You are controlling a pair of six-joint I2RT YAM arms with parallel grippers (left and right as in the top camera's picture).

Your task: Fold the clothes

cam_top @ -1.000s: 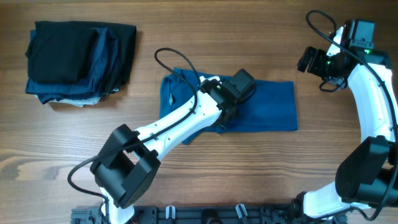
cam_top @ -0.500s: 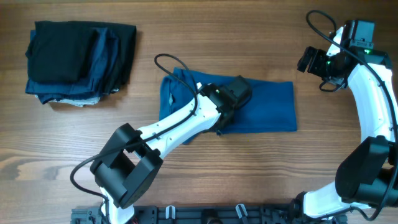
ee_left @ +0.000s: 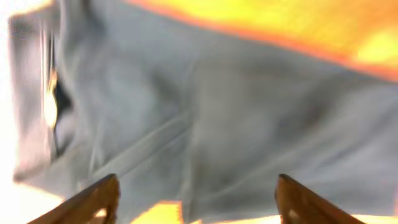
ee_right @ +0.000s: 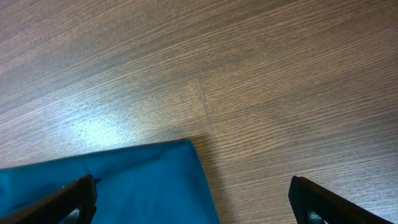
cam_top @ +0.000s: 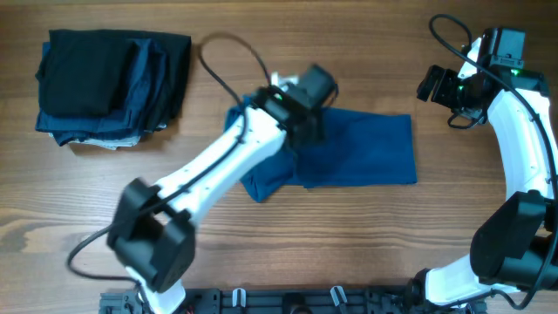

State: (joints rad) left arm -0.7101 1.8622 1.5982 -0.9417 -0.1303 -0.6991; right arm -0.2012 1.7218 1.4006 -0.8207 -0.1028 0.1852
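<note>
Left pincer point(ee_left: 199, 198) wide, empty, over bright blue soft-fabric polo shirt point(cam_top: 366, 148); right pincer point(ee_right: 196, 199) wide, empty. Risk: bunched flap point(cam_top: 261, 181) may slump, skewing the fold.

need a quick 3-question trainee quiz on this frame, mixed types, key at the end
1. True or false: the right gripper is shut on the blue polo shirt.
2. Where does the stack of dark garments lie?
A) on top of the shirt
B) apart from the shirt, on the robot's left
C) under the right gripper
3. Fill in: in the left wrist view, the left gripper is above the shirt fabric with its jaws ___.

Key: 1 false (it is open, nothing between its fingers); 2 B; 3 open.
</note>
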